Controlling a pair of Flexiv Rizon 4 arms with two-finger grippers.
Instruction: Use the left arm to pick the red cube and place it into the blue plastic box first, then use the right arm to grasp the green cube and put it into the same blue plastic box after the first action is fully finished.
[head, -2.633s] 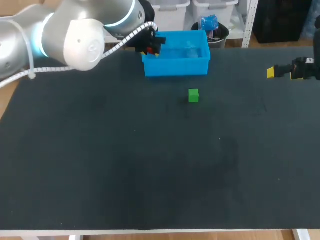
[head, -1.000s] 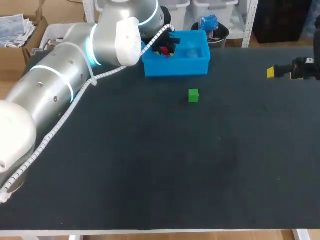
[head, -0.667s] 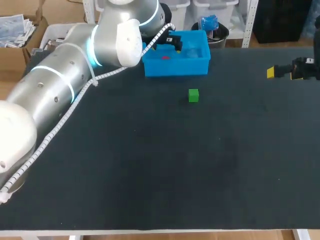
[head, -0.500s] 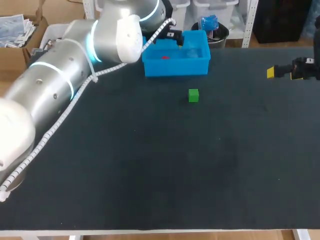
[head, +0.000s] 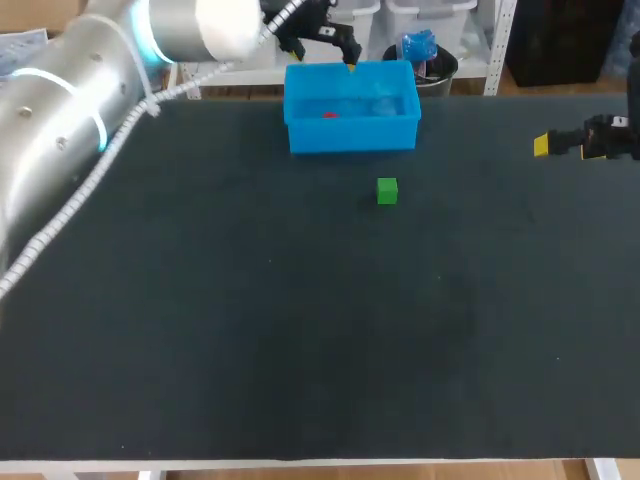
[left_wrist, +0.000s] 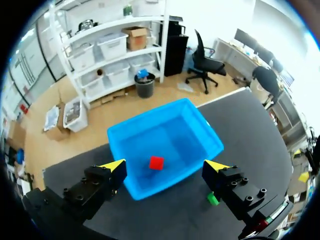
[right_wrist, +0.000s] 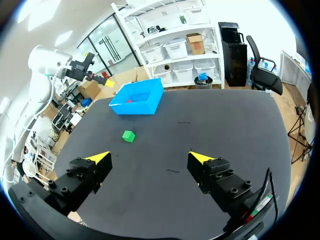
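Most of the right arm (head: 612, 138) is cut off.

- A wide table with a matte black top (head: 300, 340) and a pale front edge (head: 300, 464).
- Tall white metal shelving (left_wrist: 107, 50) holding pale plastic storage bins, beyond the table's far side.
- Light wooden floor (left_wrist: 100, 114).
- A black swivel office chair (left_wrist: 205, 60) and a round dark waste bin (left_wrist: 145, 86).
- What looks like a dark-framed glass partition (right_wrist: 107, 47).
- Bright, even lighting.

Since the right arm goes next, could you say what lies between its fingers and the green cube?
Only bare table lies between the right arm's fingers and the green cube, per the head view.
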